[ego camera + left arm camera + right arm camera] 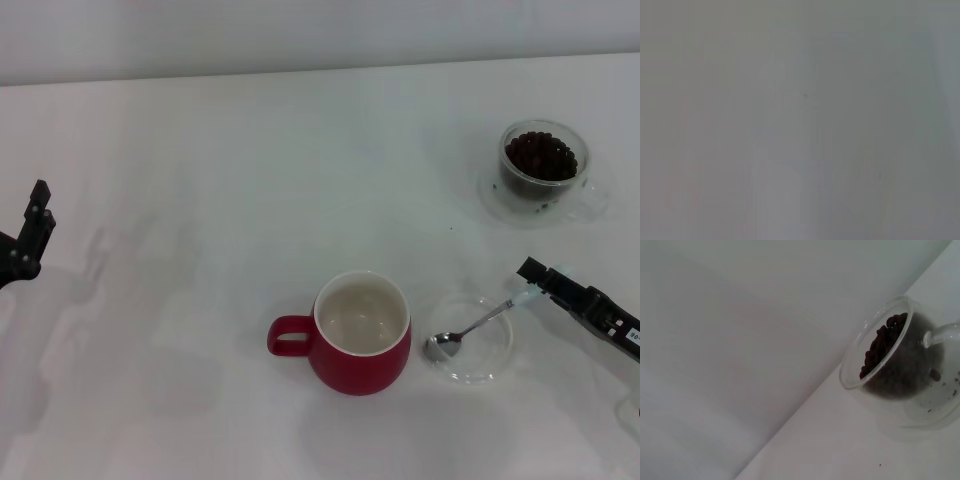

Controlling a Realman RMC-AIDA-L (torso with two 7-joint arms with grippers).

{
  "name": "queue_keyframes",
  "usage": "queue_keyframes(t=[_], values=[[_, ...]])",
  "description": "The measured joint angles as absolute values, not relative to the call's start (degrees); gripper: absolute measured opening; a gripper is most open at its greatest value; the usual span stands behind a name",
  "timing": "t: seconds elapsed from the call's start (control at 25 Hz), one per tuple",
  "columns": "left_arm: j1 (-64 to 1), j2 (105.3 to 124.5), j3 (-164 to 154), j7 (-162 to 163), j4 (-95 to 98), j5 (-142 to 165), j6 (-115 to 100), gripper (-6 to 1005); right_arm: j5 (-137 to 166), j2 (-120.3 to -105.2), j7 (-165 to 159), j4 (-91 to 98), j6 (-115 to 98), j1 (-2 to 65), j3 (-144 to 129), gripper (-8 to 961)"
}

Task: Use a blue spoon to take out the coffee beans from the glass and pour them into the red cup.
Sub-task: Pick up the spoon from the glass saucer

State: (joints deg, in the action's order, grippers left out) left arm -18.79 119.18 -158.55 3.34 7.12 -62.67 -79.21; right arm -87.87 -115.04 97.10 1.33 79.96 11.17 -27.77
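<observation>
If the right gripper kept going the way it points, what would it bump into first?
Probably the blue spoon. The right gripper points toward the spoon's pale handle end, which sticks out past the flat glass dish beside the red cup. Its height above the spoon is unclear, so it may pass over it.

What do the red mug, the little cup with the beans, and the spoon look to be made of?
The red cup looks like glazed ceramic: glossy red outside, cream inside. The glass is clear glass, since the coffee beans show through its wall. The blue spoon has a shiny, likely metal bowl and stem; its pale handle end may be plastic.
</observation>
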Motion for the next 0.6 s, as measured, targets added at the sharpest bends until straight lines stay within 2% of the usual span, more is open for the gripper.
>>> queue_keyframes(t=[0.36,0.6], values=[[-18.95,119.18,-158.55,3.34,7.12,-62.67,-79.17,608,-87.54,-114.79,96.63,1.54,80.37,10.65,-27.93,435],[-19.25,119.18,-158.55,3.34,7.12,-62.67,-78.57,608,-87.51,-114.78,96.62,1.58,80.23,10.62,-28.23,435]])
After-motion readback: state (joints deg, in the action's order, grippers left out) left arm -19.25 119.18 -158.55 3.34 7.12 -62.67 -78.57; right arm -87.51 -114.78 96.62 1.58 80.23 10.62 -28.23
